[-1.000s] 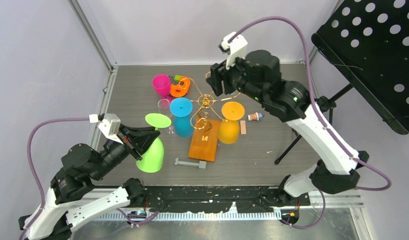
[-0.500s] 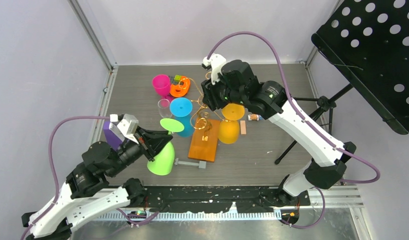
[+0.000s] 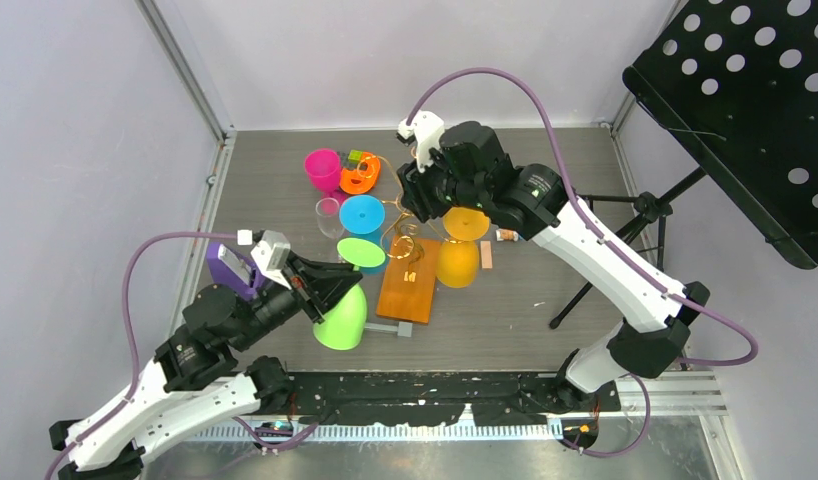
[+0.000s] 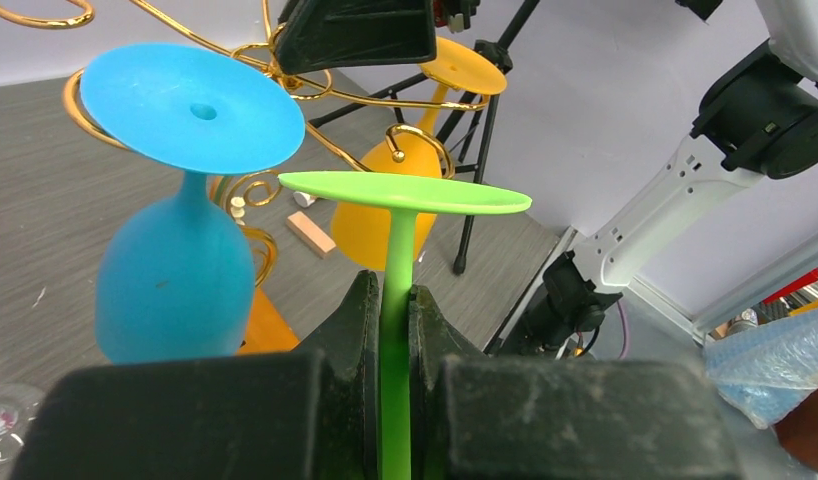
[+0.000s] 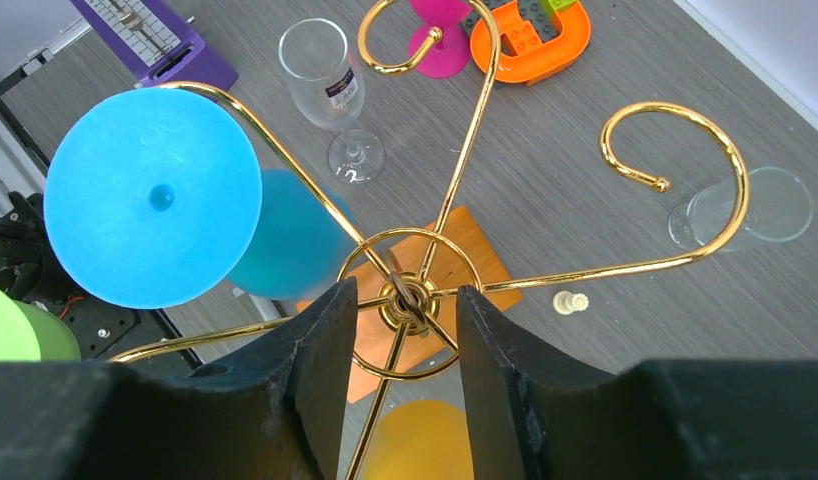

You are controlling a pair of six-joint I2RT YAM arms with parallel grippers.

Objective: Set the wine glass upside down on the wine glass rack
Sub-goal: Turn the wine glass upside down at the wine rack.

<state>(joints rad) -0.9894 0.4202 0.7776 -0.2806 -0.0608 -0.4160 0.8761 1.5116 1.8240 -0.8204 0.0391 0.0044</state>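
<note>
A green wine glass [image 3: 342, 318] hangs upside down, foot [image 4: 405, 192] up, with my left gripper [image 4: 392, 285] shut on its stem. It sits just left of the wine glass rack [image 3: 410, 282], a gold wire stand on an orange base. The green foot is close beside a blue glass [image 4: 190, 95] that hangs inverted on a gold arm [image 4: 325, 95]. An orange glass [image 3: 459, 262] hangs inverted on the rack's right side. My right gripper [image 5: 406, 292] is above the rack [image 5: 585, 275], its jaws open either side of the top hub with a gap on each side.
A pink glass [image 3: 323, 168], a clear glass [image 3: 329, 213] and an orange brick tray [image 3: 360, 175] stand behind the rack. A purple block [image 3: 228, 268], grey bar [image 3: 380, 327], wood block [image 3: 486, 255] and small bottle [image 3: 510, 234] lie around. A black perforated stand [image 3: 745, 110] stands at the right.
My left arm has carried the green glass rightward to the rack. My right arm has swung left and down over the rack's hub, and its jaws have narrowed.
</note>
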